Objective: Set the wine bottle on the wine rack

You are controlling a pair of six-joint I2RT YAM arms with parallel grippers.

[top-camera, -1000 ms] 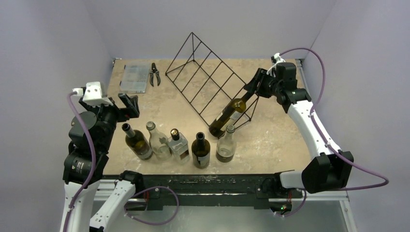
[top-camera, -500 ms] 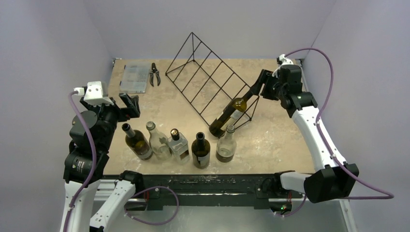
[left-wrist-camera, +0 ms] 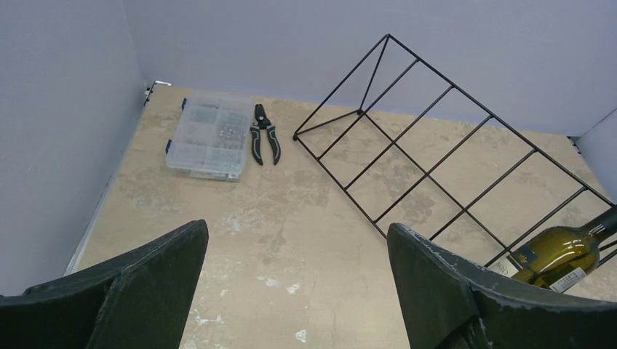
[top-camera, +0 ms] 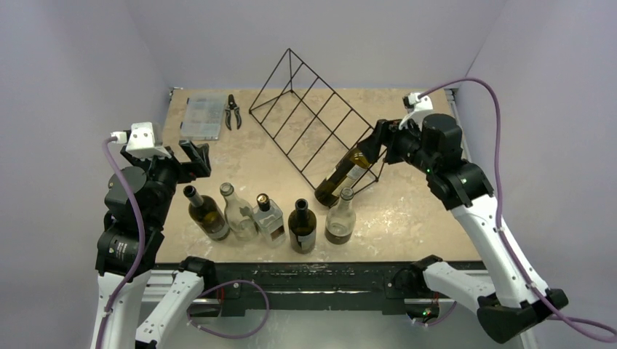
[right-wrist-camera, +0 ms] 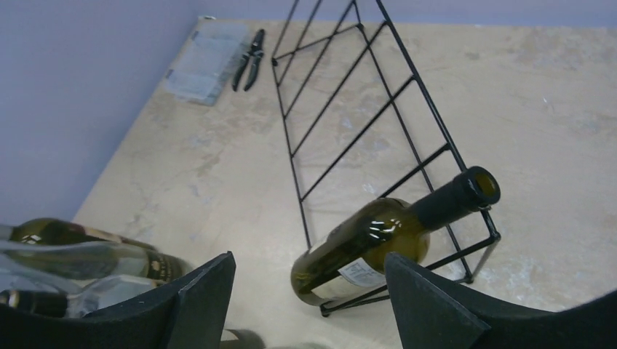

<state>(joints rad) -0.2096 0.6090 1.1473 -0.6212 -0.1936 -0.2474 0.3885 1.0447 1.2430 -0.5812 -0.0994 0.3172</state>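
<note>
Two open: left end effector (left-wrist-camera: pixel 297 230), right end effector (right-wrist-camera: pixel 309 260); wine bottle (right-wrist-camera: pixel 371 240) on wine rack (left-wrist-camera: pixel 452 87), label (right-wrist-camera: pixel 356 273) illegible.

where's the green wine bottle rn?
Top view, right of centre: the dark green glass wine bottle lies tilted in the right-end slot of the black wire wine rack, behind the clear glass bottle.

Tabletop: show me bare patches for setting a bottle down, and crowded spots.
Bare: between the clear plastic organiser box, black wire wine rack and row of five standing bottles; also right of that row. Crowded: the row, and the rack's end holding the green wine bottle.
</note>
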